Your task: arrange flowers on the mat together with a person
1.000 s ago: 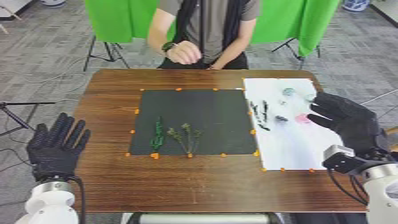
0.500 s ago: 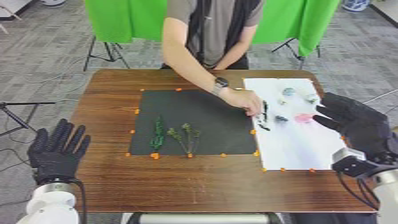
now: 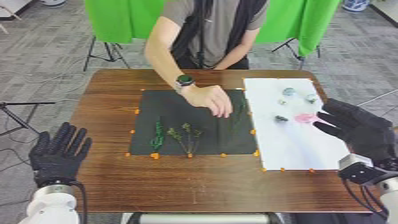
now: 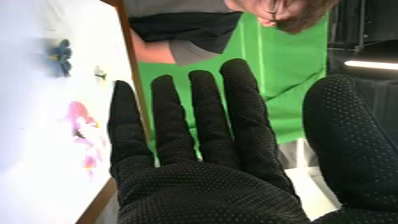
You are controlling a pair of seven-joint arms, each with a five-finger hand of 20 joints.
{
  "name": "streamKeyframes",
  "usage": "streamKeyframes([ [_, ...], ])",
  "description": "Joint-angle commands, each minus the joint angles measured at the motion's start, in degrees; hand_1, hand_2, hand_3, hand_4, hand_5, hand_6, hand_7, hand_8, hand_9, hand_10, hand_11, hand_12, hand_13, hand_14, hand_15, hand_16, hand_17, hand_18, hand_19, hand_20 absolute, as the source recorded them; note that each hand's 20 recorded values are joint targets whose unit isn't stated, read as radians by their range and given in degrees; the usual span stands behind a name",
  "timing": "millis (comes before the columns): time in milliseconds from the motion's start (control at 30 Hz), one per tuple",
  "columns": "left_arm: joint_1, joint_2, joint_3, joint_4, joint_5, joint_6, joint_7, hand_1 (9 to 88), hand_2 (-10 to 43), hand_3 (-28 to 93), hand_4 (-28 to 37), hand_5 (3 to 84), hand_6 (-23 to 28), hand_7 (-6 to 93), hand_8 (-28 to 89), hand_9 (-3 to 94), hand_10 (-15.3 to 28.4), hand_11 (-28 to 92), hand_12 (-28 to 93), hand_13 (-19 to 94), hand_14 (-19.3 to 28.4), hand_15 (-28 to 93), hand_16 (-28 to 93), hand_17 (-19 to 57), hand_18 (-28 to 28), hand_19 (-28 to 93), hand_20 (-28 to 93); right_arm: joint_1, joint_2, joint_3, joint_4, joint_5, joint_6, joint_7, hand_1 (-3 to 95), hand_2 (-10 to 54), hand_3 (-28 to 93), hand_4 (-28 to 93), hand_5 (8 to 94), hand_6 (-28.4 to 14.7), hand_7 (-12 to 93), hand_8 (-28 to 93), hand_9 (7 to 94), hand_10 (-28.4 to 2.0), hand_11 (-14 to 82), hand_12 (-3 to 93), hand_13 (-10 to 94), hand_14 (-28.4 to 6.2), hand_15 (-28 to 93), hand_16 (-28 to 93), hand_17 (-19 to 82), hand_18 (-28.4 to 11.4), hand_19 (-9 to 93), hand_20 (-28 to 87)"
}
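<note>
Where the brown wooden table has its left edge, the left hand is held, black-gloved, fingers straight and apart, nothing held. Next, the dark grey rectangular mat, orange bits along its edges. On its left part: a bright green, narrow leafy sprig, lengthwise. Just beside it, apart: an olive-brown sprig with bushy tips, stems converging toward the mat's near edge. Farther right, a person's bare hand is over the mat's far right part, fingers pointing down, close to a thin dark green stem; contact cannot be told. To the right, a white rectangular sheet bears a dark blue flower, a pink flower near it and small pale blue-green blooms toward the far end. Rightmost, the right hand is at the sheet's edge; wrist view: fingers straight, thumb well apart, grasping nothing.
</note>
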State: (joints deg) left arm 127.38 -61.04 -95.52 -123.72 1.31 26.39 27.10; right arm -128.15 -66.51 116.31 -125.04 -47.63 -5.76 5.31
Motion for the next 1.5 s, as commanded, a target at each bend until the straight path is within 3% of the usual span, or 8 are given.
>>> streamKeyframes([
  [33,1.0,-0.56,0.21,-0.34,-0.46,1.37,-0.35,24.0,16.8,76,-28.3,46.2,9.8,12.7,-11,31.9,12.2,21,2,29,15.2,32,-9,-5.8,16.0,43,7,-0.8,-1.8,0.8,-0.2,0.6,-1.9,1.3,20.5,10.4,82,-24,47.5,-3.3,17,-12,45.5,-12.6,5.4,12.3,34,-13.9,11,14,12,-18.5,34,13],
  [333,0.8,-0.98,0.19,-0.08,0.10,0.33,-1.40,24.2,16.8,76,-28.3,46.0,9.8,12.8,-11,32.0,12.3,21,2,29,15.2,32,-9,-5.9,15.9,43,7,-0.8,-2.5,1.1,-0.2,0.3,-2.7,1.5,20.5,10.5,82,-24,47.5,-3.4,17,-12,45.3,-12.6,5.3,12.2,34,-14.0,10,14,11,-18.4,34,12],
  [567,1.3,-1.12,-0.12,-0.12,0.21,-0.01,-1.27,24.2,16.8,76,-28.3,46.3,9.8,12.8,-11,32.6,12.4,21,2,29,15.3,33,-9,-5.9,16.0,43,7,-0.7,-2.7,1.1,-0.2,0.2,-2.8,1.7,20.5,10.6,81,-24,47.5,-3.4,17,-12,45.2,-12.6,5.3,12.3,33,-14.0,10,14,11,-18.3,35,12],
  [667,0.7,-0.77,0.40,0.66,0.12,-3.06,-0.26,24.1,16.6,76,-28.3,46.3,9.8,12.8,-11,32.9,12.4,21,2,30,15.3,32,-9,-5.9,16.0,43,7,-0.6,-2.8,1.1,-0.2,0.2,-2.9,1.7,20.6,10.5,81,-24,47.4,-3.5,17,-12,45.0,-12.8,5.3,12.3,33,-13.9,10,14,11,-18.4,35,12],
  [767,0.8,-0.56,0.55,1.06,0.66,-5.75,-1.53,24.3,16.2,77,-28.3,46.7,9.4,12.8,-11,35.7,12.9,21,3,31,14.9,32,-9,-5.7,15.9,43,7,0.1,-4.2,1.5,-0.2,-0.5,-3.9,2.7,20.4,10.4,82,-24,44.2,-4.9,16,-12,42.8,-13.5,4.8,12.2,34,-13.4,10,14,12,-17.0,34,12],
  [967,0.4,-0.12,0.88,1.36,1.11,-6.07,-1.81,24.5,15.9,77,-28.3,47.9,9.4,12.4,-10,38.4,13.2,20,4,32,15.2,31,-9,-5.6,16.0,43,7,1.1,-5.9,2.0,-0.2,-1.4,-5.3,3.9,19.9,10.4,84,-25,33.3,-7.5,12,-11,35.9,-14.4,5.5,11.0,31,-12.1,9,12,15,-12.8,32,11],
  [1267,1.6,-0.78,1.08,0.94,0.94,-5.84,-1.01,24.7,15.9,76,-28.3,48.1,9.3,12.4,-10,38.9,13.4,20,4,32,15.2,31,-8,-5.5,16.1,42,7,1.0,-5.6,2.0,-0.2,-1.3,-5.1,3.7,20.1,10.5,84,-25,33.8,-7.2,12,-11,35.6,-13.9,6.2,10.6,31,-11.8,9,11,16,-11.8,32,11],
  [1500,1.1,-0.42,1.62,1.27,1.19,-6.20,-1.74,24.8,15.9,76,-28.3,48.3,9.3,12.3,-10,39.2,13.5,19,4,32,15.2,30,-8,-5.5,16.1,42,8,0.5,-4.8,1.7,-0.2,-0.9,-4.4,3.1,20.9,8.9,84,-25,32.6,-5.8,13,-11,33.6,-12.8,5.8,10.3,29,-11.8,8,11,14,-12.7,31,11],
])
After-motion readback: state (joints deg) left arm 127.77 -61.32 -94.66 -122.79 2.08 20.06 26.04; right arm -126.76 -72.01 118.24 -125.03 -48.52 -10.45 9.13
